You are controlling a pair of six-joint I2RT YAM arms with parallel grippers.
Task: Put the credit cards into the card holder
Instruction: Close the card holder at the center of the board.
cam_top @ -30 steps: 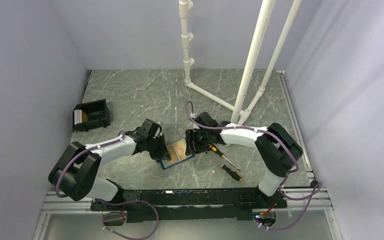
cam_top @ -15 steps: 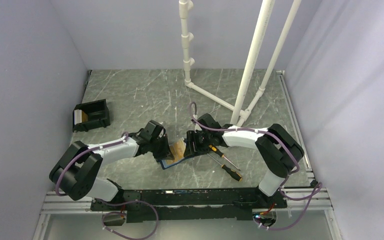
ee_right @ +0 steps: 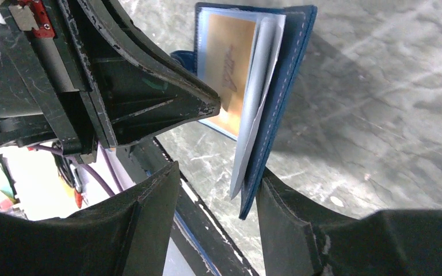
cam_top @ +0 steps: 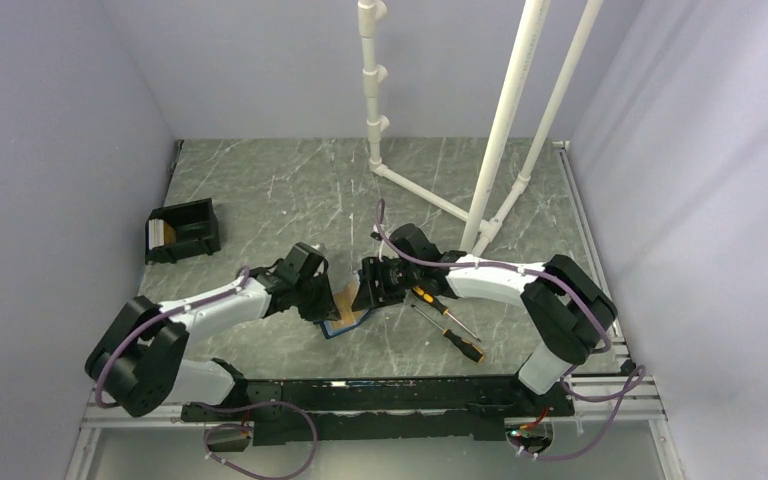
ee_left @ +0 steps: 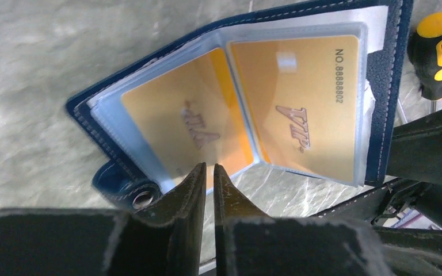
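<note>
Since a second before, our right gripper (ee_right: 218, 171) had pushed leftward and tipped the card holder's (ee_right: 290, 86) right cover up off the tabletop (ee_left: 46, 46), while the left gripper (ee_left: 208, 169) stayed over the other half. The left gripper's fingers stood almost together, only a thin slit between them, just over the clear sleeves. We could not tell whether they pinched a sleeve. Two orange credit cards (ee_left: 302, 109) sat in those sleeves. The right gripper was spread wide, the raised cover between its fingers. A yellow-handled screwdriver (ee_left: 440, 37) lay just beside the holder.
</note>
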